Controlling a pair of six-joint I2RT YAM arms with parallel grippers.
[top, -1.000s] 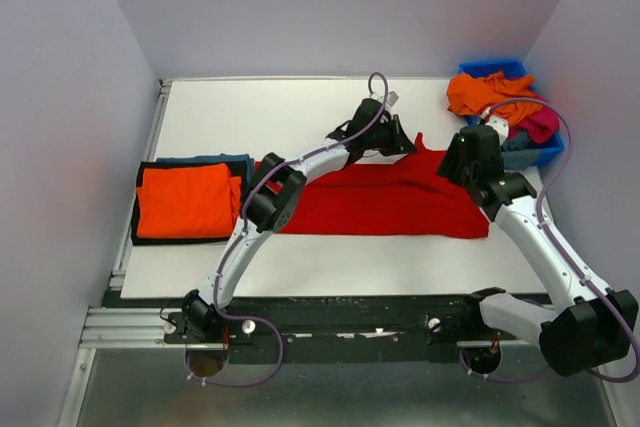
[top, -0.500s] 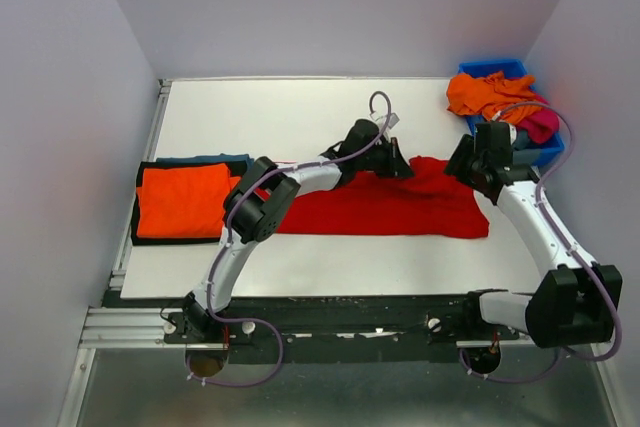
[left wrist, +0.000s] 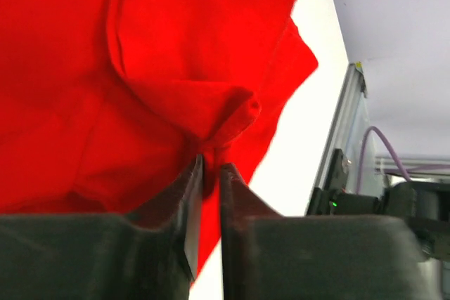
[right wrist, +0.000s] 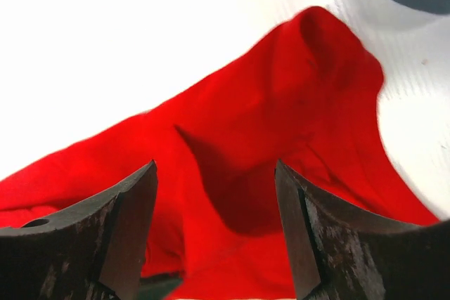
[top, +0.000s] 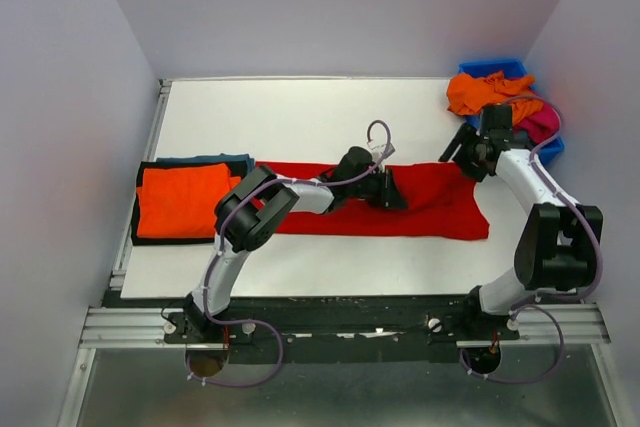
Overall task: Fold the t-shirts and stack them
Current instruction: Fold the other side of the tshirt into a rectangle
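Observation:
The large red t-shirt lies spread in a long band across the middle of the table. My left gripper rests on its middle. In the left wrist view the gripper is shut on a bunched fold of the red t-shirt. My right gripper sits at the shirt's far right corner, beside the bin. In the right wrist view the gripper is wide open and empty just above the red t-shirt. A folded orange t-shirt tops a stack at the left, over a teal-blue t-shirt.
A blue plastic bin at the far right corner holds a crumpled orange t-shirt and a magenta t-shirt. A metal rail runs along the table's left edge. The walls stand close on both sides.
My left gripper has pulled the raised red cloth toward the near side, and the shirt now lies flat. My right gripper has opened, let the shirt go and moved lower beside the bin.

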